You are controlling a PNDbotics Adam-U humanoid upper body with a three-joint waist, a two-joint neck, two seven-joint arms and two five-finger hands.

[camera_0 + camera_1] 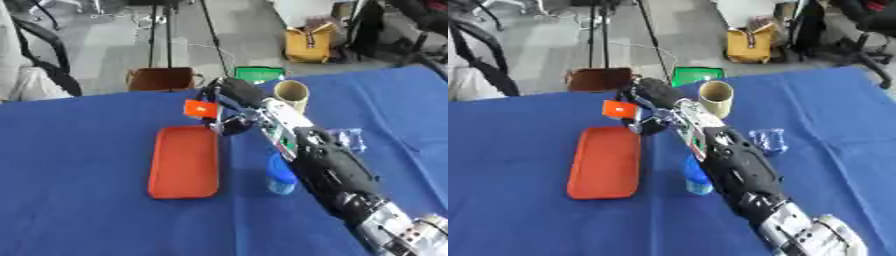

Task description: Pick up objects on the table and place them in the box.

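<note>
R hand (229, 102): fingers curled on small orange block (199, 108)
Block: held above far end of orange tray (184, 162), on blue counter (79, 150)

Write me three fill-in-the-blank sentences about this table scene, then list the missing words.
1. The right hand holds a small ____ object above the far end of the tray.
2. The long flat tray on the cloth is ____ in colour.
3. The table is covered with a ____ cloth.
4. The tan cardboard tube stands ____ near the table's far edge.

Missing words: orange; orange-red; blue; upright
</note>
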